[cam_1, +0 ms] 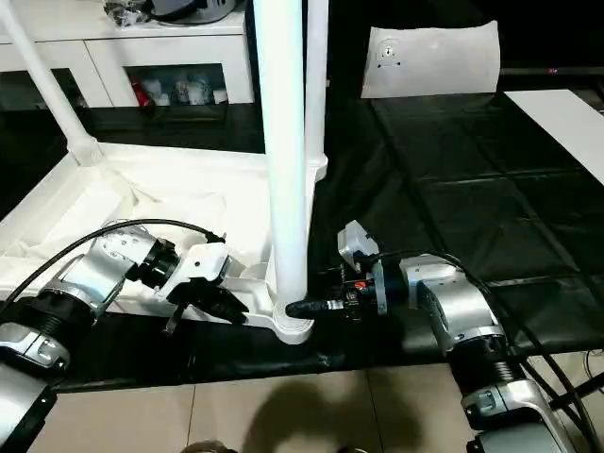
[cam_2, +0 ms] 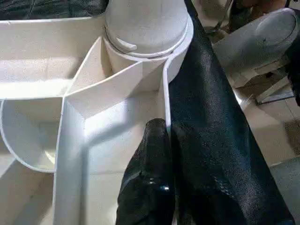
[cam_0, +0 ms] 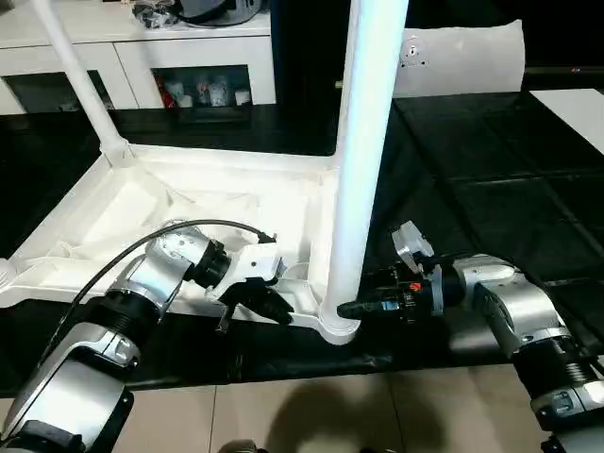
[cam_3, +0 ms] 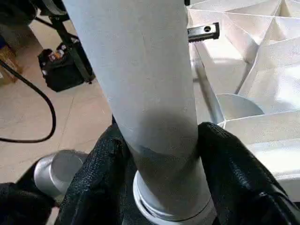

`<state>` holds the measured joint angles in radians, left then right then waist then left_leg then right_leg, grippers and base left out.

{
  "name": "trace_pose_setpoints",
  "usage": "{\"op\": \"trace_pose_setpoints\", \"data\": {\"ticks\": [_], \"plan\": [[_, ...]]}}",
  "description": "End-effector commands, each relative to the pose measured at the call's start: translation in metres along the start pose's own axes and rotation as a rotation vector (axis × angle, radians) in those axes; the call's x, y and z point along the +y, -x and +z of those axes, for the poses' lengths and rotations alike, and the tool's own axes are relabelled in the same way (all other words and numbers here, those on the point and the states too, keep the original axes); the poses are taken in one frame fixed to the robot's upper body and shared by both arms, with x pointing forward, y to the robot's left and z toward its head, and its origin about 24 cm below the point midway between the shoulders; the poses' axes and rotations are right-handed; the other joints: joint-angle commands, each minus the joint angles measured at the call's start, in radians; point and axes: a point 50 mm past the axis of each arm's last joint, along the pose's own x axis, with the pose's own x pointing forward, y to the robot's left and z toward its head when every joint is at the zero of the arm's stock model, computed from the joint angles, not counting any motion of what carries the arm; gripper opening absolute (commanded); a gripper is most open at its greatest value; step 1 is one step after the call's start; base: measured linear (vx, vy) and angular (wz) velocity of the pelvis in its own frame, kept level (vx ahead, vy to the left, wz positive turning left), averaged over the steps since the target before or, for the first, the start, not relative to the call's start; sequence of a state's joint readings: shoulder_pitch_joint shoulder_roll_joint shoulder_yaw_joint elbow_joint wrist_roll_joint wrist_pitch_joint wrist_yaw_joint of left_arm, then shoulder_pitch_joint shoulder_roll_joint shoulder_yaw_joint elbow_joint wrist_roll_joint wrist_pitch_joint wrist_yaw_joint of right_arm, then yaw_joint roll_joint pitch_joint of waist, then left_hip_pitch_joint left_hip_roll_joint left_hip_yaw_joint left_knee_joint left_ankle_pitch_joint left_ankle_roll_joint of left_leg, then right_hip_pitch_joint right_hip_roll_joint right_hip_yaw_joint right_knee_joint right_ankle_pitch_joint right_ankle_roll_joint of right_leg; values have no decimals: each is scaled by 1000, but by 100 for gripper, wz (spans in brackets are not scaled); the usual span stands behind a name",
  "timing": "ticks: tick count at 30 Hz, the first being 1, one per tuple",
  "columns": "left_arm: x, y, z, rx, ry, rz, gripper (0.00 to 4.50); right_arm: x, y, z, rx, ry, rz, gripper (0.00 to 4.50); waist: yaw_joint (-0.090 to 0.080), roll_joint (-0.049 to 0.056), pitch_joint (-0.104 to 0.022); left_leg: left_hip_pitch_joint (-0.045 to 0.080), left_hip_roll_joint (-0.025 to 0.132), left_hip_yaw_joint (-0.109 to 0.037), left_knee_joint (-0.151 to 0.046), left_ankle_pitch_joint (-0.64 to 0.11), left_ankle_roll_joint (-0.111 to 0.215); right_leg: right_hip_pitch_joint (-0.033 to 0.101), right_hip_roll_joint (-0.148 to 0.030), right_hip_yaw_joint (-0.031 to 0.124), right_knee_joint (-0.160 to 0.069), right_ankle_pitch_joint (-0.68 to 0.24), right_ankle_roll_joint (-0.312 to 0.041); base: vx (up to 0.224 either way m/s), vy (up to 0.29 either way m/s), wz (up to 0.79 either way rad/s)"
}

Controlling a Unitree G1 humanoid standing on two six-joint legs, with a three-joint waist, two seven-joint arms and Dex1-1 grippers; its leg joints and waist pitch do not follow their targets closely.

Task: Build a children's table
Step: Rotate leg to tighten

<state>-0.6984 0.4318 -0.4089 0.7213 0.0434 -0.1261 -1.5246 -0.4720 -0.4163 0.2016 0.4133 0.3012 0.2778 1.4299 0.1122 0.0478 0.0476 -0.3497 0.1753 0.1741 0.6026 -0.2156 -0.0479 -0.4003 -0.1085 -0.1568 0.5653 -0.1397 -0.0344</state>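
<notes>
The white tabletop (cam_0: 142, 203) lies upside down on the black work table, ribs facing up. One white leg (cam_0: 363, 170) stands upright in the near right corner socket (cam_0: 340, 327). Another leg (cam_0: 80, 80) rises from the far left corner, and a third (cam_1: 317, 94) stands behind the near one. My right gripper (cam_0: 354, 309) is shut on the near leg just above the socket; its black fingers (cam_3: 101, 173) press both sides of the tube. My left gripper (cam_0: 269, 304) is shut on the tabletop's thin near rim beside that socket, fingertips (cam_2: 157, 154) pinching the wall.
The tabletop sits at the work table's near edge, with tiled floor (cam_0: 283, 415) below. A white glass-door cabinet (cam_0: 189, 47) stands at the back. A white panel (cam_0: 462, 57) leans at the back right, and a white board (cam_0: 576, 109) lies at the far right.
</notes>
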Motion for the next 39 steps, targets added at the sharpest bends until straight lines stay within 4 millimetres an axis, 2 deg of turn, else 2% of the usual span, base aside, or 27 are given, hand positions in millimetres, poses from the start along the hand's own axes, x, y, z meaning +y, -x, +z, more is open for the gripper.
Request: {"op": "trace_pose_setpoints", "data": {"ticks": [1,2,3,6,10,11,12,14,15,16,17,18,19,21,22,23,25,27,28,29,30,31,32,33,35,37,39], "plan": [[-6,-7,-4,32,20,-76,0,1,-7,9,-48,2,37,194,-2,-7,-73,0,64,-18,-72,-145,54,60,-68,66,-62,-359,-134,0,0,0],[-5,-8,-3,19,32,-61,0,2,-8,10,-62,-4,28,194,-2,-8,-73,1,64,-18,-71,-148,53,60,-68,66,-63,-359,-134,0,0,0],[-2,-11,-2,-5,59,-27,0,1,-10,10,-85,-4,-15,194,-2,-2,-73,1,63,-18,-72,-149,50,61,-68,66,-62,-361,-136,0,0,0],[5,-14,1,-17,98,47,0,-1,-16,8,-74,3,-107,194,-4,-5,-70,2,61,-18,-73,-161,40,60,-68,65,-68,-385,-125,0,0,0],[24,-26,15,-91,181,196,0,-12,-32,5,-82,-55,-379,193,-20,-8,-56,16,38,-15,-65,-223,7,48,-61,47,-105,-599,-40,0,0,0],[25,-26,16,-95,185,206,0,-13,-33,6,-87,-62,-397,193,-29,-7,-54,19,33,-18,-64,-245,1,48,-60,39,-114,-642,-13,0,0,0],[34,-32,24,-109,208,277,0,-20,-42,8,-113,-101,-512,192,-40,-2,-54,20,33,-23,-64,-268,-2,49,-58,29,-121,-661,12,0,0,0],[41,-36,29,-121,230,341,0,-25,-48,10,-127,-133,-602,191,-63,6,-51,27,38,-31,-66,-338,-8,51,-52,6,-138,-662,33,0,0,0],[41,-36,29,-121,231,344,0,-26,-48,10,-128,-135,-606,191,-84,18,-52,35,48,-38,-69,-400,-6,56,-53,-10,-143,-638,33,-10,52,-4],[49,-38,35,-135,258,420,0,-32,-55,13,-141,-165,-700,191,-107,22,-51,21,63,-50,-82,-444,-4,76,-54,-13,-134,-587,34,-10,52,-4],[49,-38,35,-135,258,420,0,-32,-55,13,-141,-165,-700,191,-107,22,-51,21,63,-50,-82,-444,-4,76,-54,-13,-134,-587,34,5,59,-4],[56,-40,40,-150,280,504,0,-38,-60,16,-143,-184,-803,191,-129,26,-53,22,69,-54,-88,-488,-5,79,-60,-7,-127,-537,20,0,0,0],[59,-40,42,-157,289,537,0,-41,-63,17,-140,-190,-849,191,-137,26,-53,21,64,-52,-85,-485,-9,76,-65,-6,-127,-537,11,0,0,0],[64,-40,46,-171,306,604,0,-46,-69,20,-188,-239,-922,191,-155,22,-58,18,44,-46,-72,-420,-4,72,-76,-9,-134,-549,-11,0,0,0],[65,-41,47,-173,307,617,0,-46,-71,22,-195,-236,-923,226,-155,18,-61,14,41,-42,-70,-377,10,73,-76,-5,-135,-527,-21,0,0,0],[66,-41,48,-173,304,625,0,-46,-72,23,-198,-221,-933,247,-155,18,-61,14,41,-42,-70,-377,10,73,-76,-5,-135,-527,-21,0,0,0],[66,-42,48,-172,296,624,0,-45,-74,25,-200,-198,-942,263,-152,19,-72,-1,51,-44,-75,-267,41,77,-75,18,-106,-363,-95,0,0,0],[66,-41,46,-167,284,619,0,-44,-73,23,-197,-195,-951,283,-148,11,-76,-12,46,-42,-70,-196,65,78,-73,27,-89,-279,-128,0,0,0],[65,-41,45,-163,276,614,0,-44,-70,22,-194,-183,-965,295,-145,13,-78,-25,45,-43,-68,-162,81,86,-76,30,-77,-259,-142,0,0,0],[64,-40,43,-159,271,612,0,-45,-67,21,-193,-172,-977,304,-145,13,-78,-25,45,-43,-68,-162,81,86,-76,30,-77,-259,-142,0,0,0],[64,-39,41,-154,258,606,0,-45,-62,19,-190,-162,-991,309,-133,15,-80,-24,44,-38,-61,-114,101,81,-78,35,-74,-229,-149,0,0,0],[63,-39,40,-152,250,604,0,-45,-59,17,-189,-156,-1000,317,-129,16,-80,-26,44,-38,-60,-100,106,84,-76,34,-72,-222,-148,0,0,0],[61,-37,37,-152,232,587,0,-44,-50,14,-200,-144,-1012,328,-121,20,-85,-24,48,-39,-58,-67,114,82,-75,35,-65,-185,-153,0,0,0],[58,-36,34,-152,214,568,0,-42,-42,11,-206,-134,-1015,340,-117,18,-90,-27,50,-40,-53,-23,130,83,-73,37,-54,-120,-161,0,0,0],[53,-35,29,-149,186,533,0,-36,-30,6,-212,-113,-1001,354,-102,17,-90,-25,53,-38,-50,16,168,80,-71,39,-46,-56,-173,0,0,0],[49,-33,26,-148,165,507,0,-30,-22,1,-206,-98,-979,380,-96,15,-89,-24,56,-36,-51,13,183,78,-71,40,-43,-57,-183,0,0,0],[46,-30,20,-154,164,493,0,-19,-10,-6,-181,-50,-913,397,-87,12,-79,-23,53,-29,-57,-63,163,78,-70,41,-59,-170,-161,0,0,0]]}}
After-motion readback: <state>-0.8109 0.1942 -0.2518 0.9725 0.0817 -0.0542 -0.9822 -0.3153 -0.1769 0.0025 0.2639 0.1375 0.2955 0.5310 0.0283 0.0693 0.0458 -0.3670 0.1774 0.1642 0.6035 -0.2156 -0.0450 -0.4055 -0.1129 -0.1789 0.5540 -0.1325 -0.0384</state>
